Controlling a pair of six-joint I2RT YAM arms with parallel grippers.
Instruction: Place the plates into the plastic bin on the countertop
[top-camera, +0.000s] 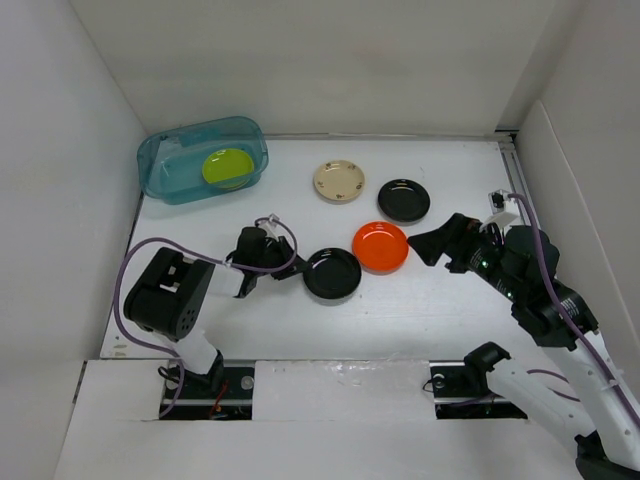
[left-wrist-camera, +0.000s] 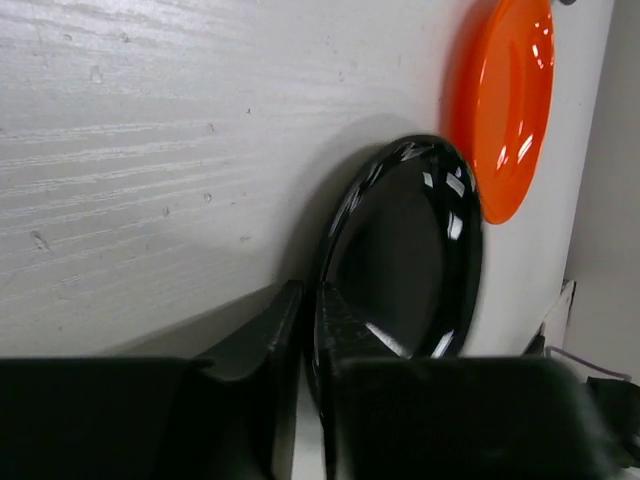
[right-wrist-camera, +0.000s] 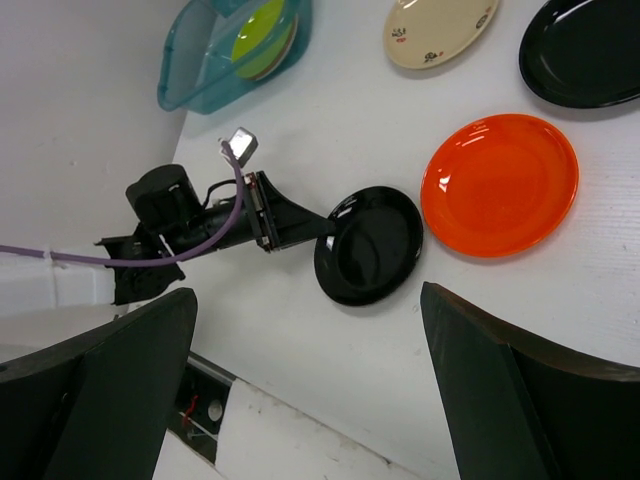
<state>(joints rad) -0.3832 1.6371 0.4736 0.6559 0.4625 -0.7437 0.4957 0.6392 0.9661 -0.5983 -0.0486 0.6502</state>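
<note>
Our left hand (top-camera: 297, 268) is clamped on the left rim of the near black plate (top-camera: 334, 274), mid-counter (top-camera: 420, 300). The plastic bin (top-camera: 160, 170) stands far and left of it. Our right hand (top-camera: 428, 246) hovers with fingers apart.

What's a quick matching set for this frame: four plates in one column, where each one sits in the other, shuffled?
Things:
1. lime green plate
2. cream plate
3. orange plate
4. near black plate

Places:
A. rim pinched by the left gripper
B. inside the plastic bin
C. on the countertop, between the near black plate and the far black plate
D. on the countertop, the plate outside the bin that lies closest to it

Pairs: 1-B, 2-D, 3-C, 4-A
</note>
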